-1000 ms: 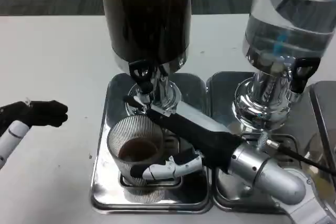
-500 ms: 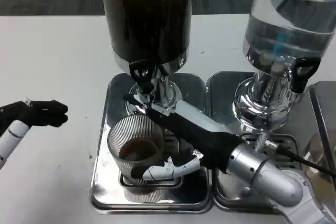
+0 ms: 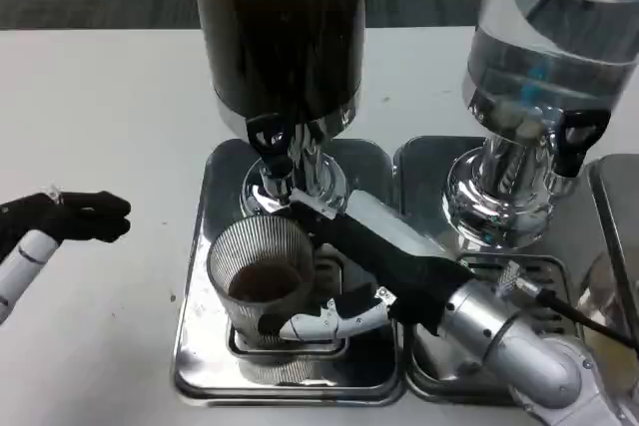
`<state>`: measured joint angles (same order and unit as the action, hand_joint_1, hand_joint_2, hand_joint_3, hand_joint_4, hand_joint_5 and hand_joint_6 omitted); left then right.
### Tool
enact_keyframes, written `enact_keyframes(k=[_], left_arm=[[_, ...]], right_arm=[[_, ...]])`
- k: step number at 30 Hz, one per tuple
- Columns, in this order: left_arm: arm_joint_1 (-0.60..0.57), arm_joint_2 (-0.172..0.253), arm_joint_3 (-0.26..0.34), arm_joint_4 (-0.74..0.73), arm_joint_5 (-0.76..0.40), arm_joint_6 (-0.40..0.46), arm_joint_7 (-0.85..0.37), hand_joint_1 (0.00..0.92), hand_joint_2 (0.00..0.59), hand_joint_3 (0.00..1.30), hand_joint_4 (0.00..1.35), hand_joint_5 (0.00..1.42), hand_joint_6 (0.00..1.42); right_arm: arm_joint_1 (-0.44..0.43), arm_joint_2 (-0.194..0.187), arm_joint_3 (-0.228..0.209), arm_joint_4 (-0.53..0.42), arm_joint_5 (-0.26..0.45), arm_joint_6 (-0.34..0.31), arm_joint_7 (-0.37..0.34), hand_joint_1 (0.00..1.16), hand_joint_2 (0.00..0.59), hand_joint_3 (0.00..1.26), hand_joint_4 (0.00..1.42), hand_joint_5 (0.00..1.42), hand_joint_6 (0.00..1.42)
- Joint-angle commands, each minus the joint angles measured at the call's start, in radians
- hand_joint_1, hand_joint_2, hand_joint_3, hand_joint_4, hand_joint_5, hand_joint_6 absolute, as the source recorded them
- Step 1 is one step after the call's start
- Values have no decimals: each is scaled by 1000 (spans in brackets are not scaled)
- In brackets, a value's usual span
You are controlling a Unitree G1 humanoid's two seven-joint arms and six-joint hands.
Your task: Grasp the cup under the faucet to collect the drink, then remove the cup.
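I see the right hand wrapped around the ribbed clear cup, fingers curling across its near side while the black part of the hand runs along its far side, so it is grasping the cup. The cup stands upright on the steel drip tray, directly below the black faucet of the dark drink dispenser, with some brown liquid in its bottom. My left hand hangs over the white table well off to the side, its black fingers half open and holding nothing; the clear water dispenser stands beside the dark one.
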<state>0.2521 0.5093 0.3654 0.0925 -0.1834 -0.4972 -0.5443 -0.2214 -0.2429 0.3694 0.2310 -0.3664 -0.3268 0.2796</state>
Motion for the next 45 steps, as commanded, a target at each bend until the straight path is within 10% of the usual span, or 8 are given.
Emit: enact_keyframes(k=[1, 45], left_arm=[[0, 7, -5, -6, 16, -19, 10, 0, 230, 497, 472, 426, 344], [-8, 9, -5, 7, 31, -43, 22, 0, 222, 485, 464, 425, 345]], right_arm=[[2, 3, -1, -4, -5, -16, -20, 789, 185, 49, 112, 184, 382], [47, 26, -29, 15, -36, -127, -185, 778, 202, 339, 404, 449, 553]])
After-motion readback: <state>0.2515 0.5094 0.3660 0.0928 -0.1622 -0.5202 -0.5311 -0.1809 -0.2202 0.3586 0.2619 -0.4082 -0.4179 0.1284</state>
